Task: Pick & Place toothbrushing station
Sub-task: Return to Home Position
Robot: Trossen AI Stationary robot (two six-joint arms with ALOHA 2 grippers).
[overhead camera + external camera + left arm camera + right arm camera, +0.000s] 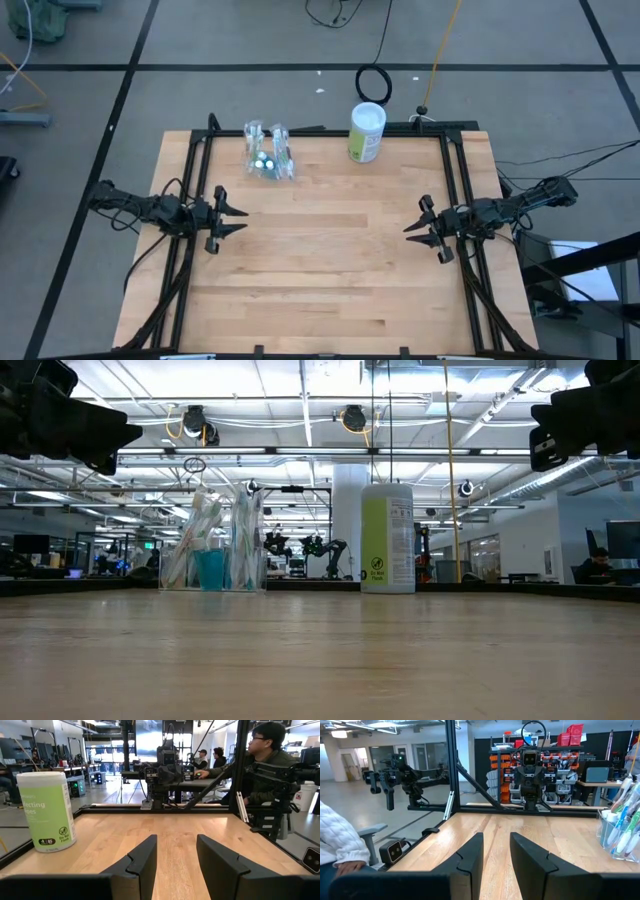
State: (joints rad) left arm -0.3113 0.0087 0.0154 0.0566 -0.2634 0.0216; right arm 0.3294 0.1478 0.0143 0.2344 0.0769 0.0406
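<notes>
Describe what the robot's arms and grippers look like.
Both arms are black and slim, with black cables bundled behind. The left gripper and right gripper each carry two dark, wedge-shaped fingers with a stepped notch on the inner face. No markings show.

We see two slim, jointed arms, the left arm [150, 207] and the right arm [510, 207], both matte black. Thin black cables [178, 186] loop beside their joints. Our left hand [240, 220] and right hand [413, 224] are black too, each with two broad, angular fingers [142, 864] that have a stepped notch on the inner face.
</notes>
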